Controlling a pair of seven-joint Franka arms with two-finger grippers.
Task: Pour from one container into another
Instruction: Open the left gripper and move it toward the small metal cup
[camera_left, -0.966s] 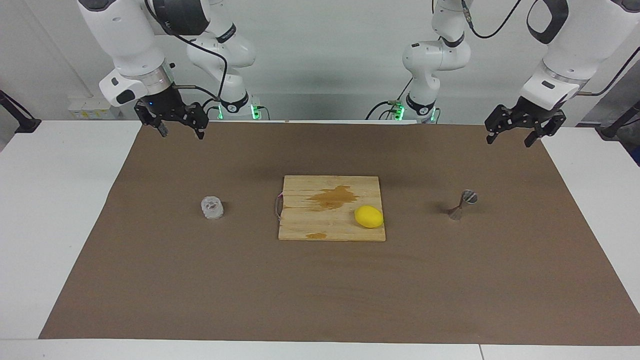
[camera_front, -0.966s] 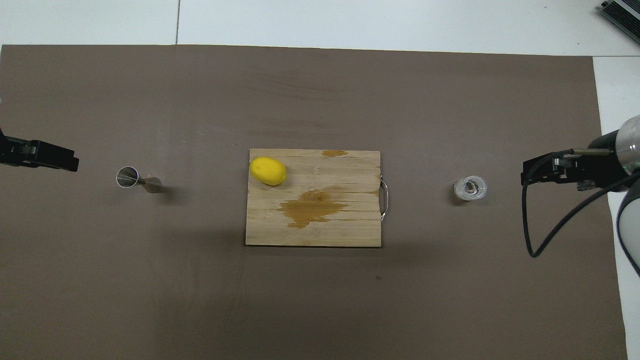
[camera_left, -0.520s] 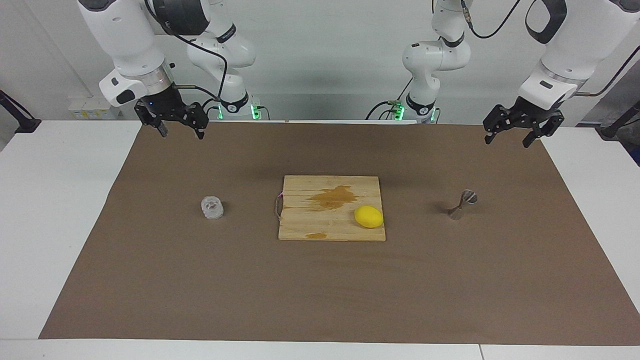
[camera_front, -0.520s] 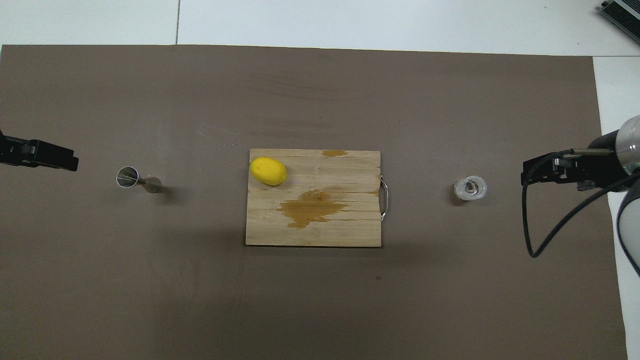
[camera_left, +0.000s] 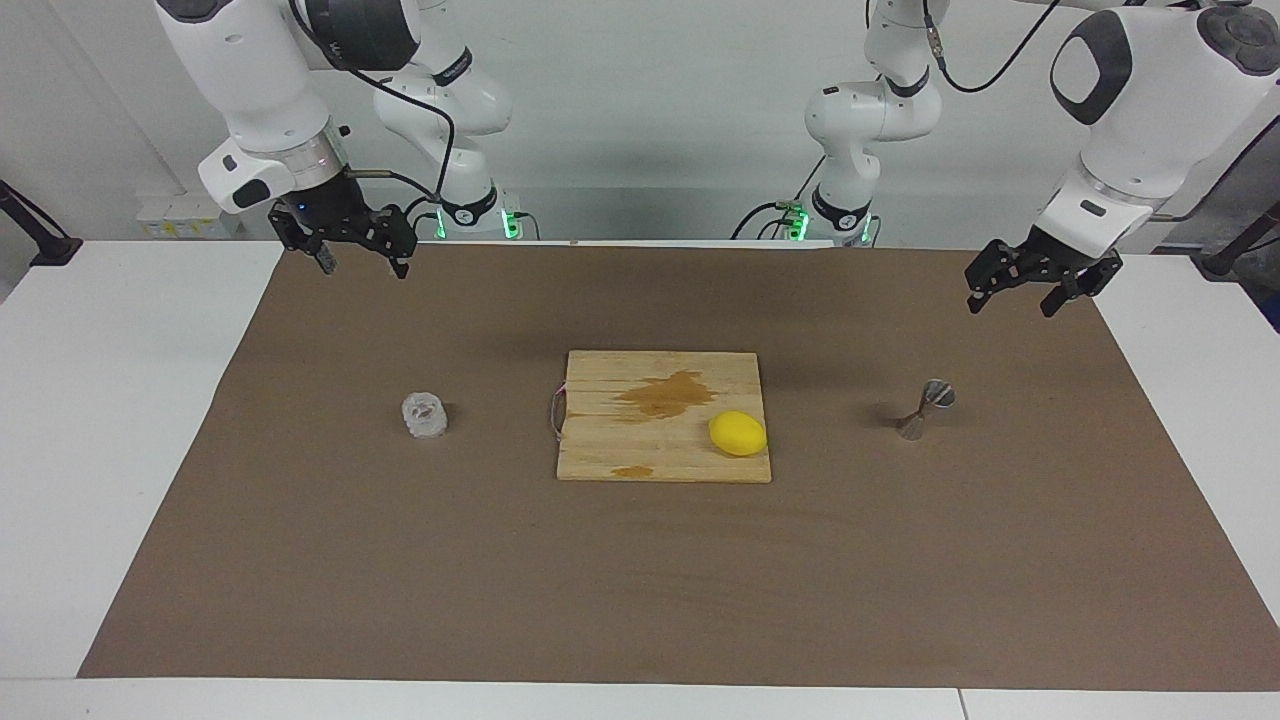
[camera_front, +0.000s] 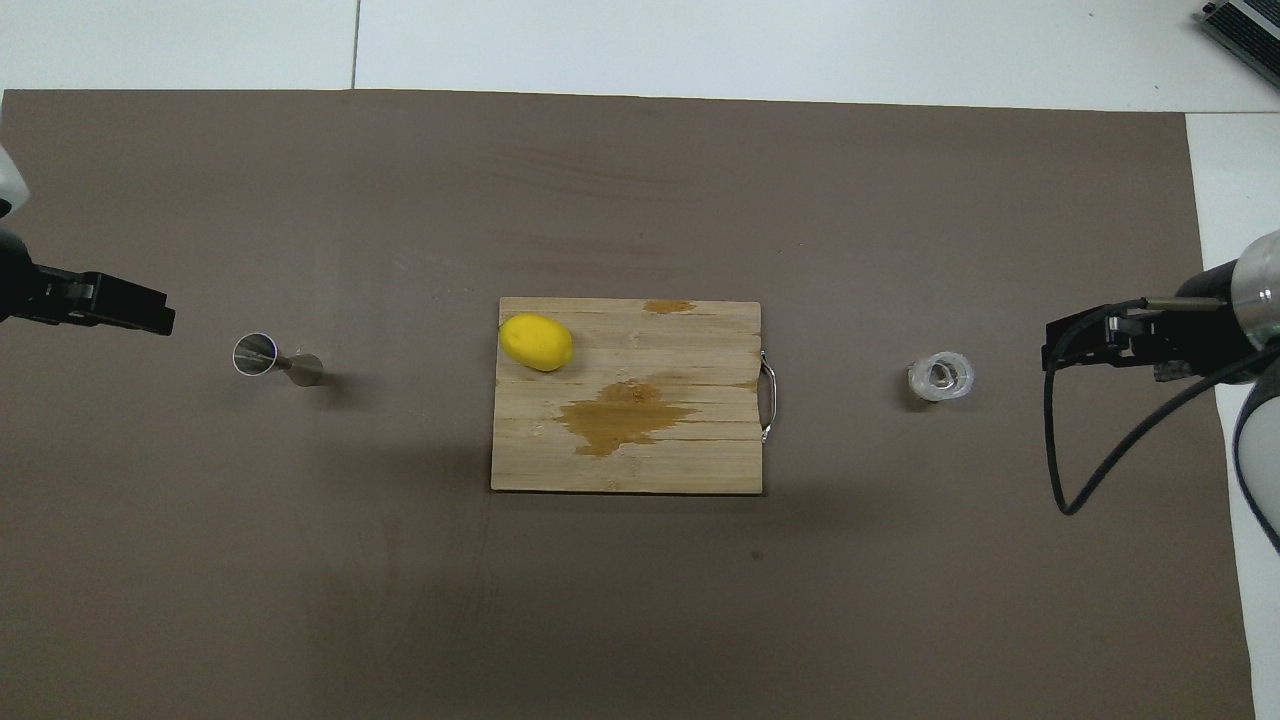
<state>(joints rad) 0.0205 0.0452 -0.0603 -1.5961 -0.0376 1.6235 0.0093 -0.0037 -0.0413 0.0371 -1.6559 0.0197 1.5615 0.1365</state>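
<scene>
Clear cup (camera_left: 425, 415) stands upright on the brown mat (camera_left: 640, 580), toward the right arm's end of the desk; its contents cannot be told. Metal jigger (camera_left: 925, 409) stands toward the left arm's end. Left tool (camera_left: 1015, 291) and right tool (camera_left: 361, 258) both hang open above the mat, holding nothing. Between the containers lies a stained board (camera_left: 620, 440) with a lemon (camera_left: 738, 433).
</scene>
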